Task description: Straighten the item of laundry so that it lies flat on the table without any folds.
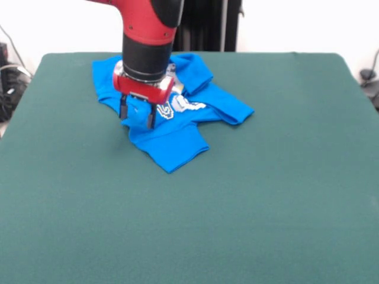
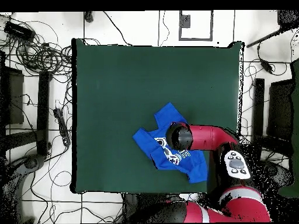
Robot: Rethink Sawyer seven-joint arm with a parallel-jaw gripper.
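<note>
Table [image 1: 266, 195] mostly bare; T-shirt [image 1: 177, 142] lies crumpled near the robot-side edge, folds over the print. Gripper [image 1: 137, 113] sits above its rumpled edge, fingers apart, apparently holding nothing. Step: approach for grasp. Next: pinch one layer, pull outward.

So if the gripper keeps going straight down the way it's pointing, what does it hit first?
Most likely the shirt: the open gripper points straight down over its crumpled blue fabric, with the table beneath. Whether the fingertips already touch it is unclear.
</note>
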